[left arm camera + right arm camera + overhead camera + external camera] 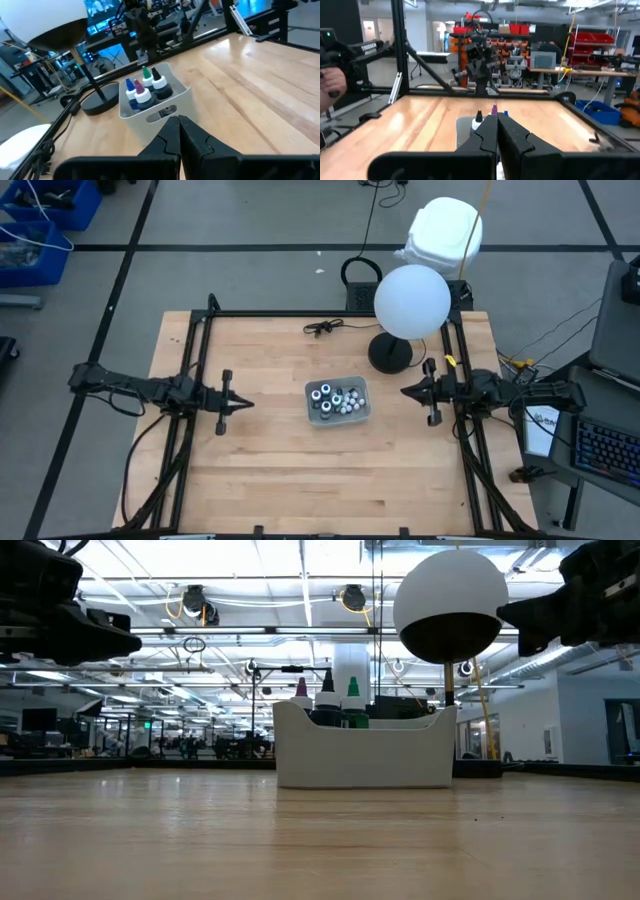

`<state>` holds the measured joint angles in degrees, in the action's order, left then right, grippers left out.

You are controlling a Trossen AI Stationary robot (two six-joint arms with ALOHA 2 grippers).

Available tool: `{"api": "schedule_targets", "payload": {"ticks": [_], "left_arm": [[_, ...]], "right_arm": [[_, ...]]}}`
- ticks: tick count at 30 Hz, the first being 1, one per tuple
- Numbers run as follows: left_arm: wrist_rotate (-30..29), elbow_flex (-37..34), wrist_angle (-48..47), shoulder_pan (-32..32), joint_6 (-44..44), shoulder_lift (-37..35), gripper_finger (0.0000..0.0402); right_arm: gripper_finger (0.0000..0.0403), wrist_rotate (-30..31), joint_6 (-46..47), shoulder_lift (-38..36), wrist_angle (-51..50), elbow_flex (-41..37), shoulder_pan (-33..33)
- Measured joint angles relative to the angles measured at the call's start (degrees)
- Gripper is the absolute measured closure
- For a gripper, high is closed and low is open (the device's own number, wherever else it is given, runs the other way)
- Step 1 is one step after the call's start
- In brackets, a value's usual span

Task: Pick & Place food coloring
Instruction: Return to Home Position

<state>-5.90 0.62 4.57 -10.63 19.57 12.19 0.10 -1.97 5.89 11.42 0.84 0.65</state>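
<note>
**A:** What's over on the left?

**B:** The left pincer (243, 402) hangs above the left part of the wooden tabletop (270, 480), pointing toward the middle. It is clenched on nothing. In its own wrist view the two dark fingers (165, 142) meet in a point.

**A:** And the food coloring?

**B:** All the food coloring (335, 398) that shows is inside the grey bin (362, 414) at the middle of the tabletop, well apart from both pincers. From above, the bin is crowded with a few dark bottles with pale round tops and a cluster of tiny white caps. At table level the bin's wall hides most of them. Only a purple, a black and a green tip stand upright above the rim.

**A:** What's beyond the bin?

**B:** A thin black cable (322, 327) lies on the wood near the far edge. To its right stands a lamp with a white globe (411, 301) and a round black base (390, 353).

**A:** And the right side?

**B:** The right pincer (405, 391) hangs over the right part of the tabletop, near the lamp base. It faces the bin from the opposite side. It is also clenched and empty, with its fingers (482, 142) touching at the tips.
</note>
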Motion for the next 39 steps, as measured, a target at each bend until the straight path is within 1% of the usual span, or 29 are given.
{"api": "schedule_targets", "payload": {"ticks": [2,5,9,14,18,20,22,25,29,35,39], "left_arm": [[-0.31,0.00,-0.03,-0.24,-0.47,0.00,0.0401],[-2.31,0.00,-0.60,-0.29,-2.48,0.02,0.0401],[-3.44,0.00,-1.18,-0.27,-4.81,0.07,0.0401],[-5.53,0.07,-1.98,-0.28,-8.27,0.07,0.0399],[-5.54,0.09,-2.05,-0.26,-10.35,0.07,0.0400],[-5.75,0.09,-1.48,-0.26,-11.49,0.09,0.0400],[-5.78,0.09,-1.23,-0.26,-12.28,0.13,0.0394],[-5.80,0.07,-1.46,-0.26,-12.41,0.13,0.0383],[-5.91,0.05,-0.96,-0.26,-13.41,0.16,0.0384],[-5.67,-0.02,-0.20,-0.26,-20.21,0.17,0.0398],[-5.70,-0.02,-0.16,-0.26,-19.53,0.17,0.0380]], "right_arm": [[0.0403,0.04,0.17,0.00,1.37,0.00,0.19],[0.0403,0.04,0.68,0.00,1.28,0.00,0.19],[0.0403,0.09,-0.51,0.07,-1.92,0.00,0.19],[0.0403,0.11,1.65,0.20,-3.54,0.00,0.19],[0.0403,0.63,3.54,0.20,-3.58,0.00,0.19],[0.0403,2.20,4.93,0.20,-3.56,0.00,0.21],[0.0403,3.23,6.78,0.20,-3.55,0.00,0.20],[0.0403,3.14,8.74,0.20,-3.55,0.00,0.19],[0.0403,2.95,8.80,0.20,-3.56,0.00,0.19],[0.0403,2.91,8.76,0.20,-4.14,0.00,0.19],[0.0403,2.89,8.67,0.20,-3.97,0.00,0.19]]}}
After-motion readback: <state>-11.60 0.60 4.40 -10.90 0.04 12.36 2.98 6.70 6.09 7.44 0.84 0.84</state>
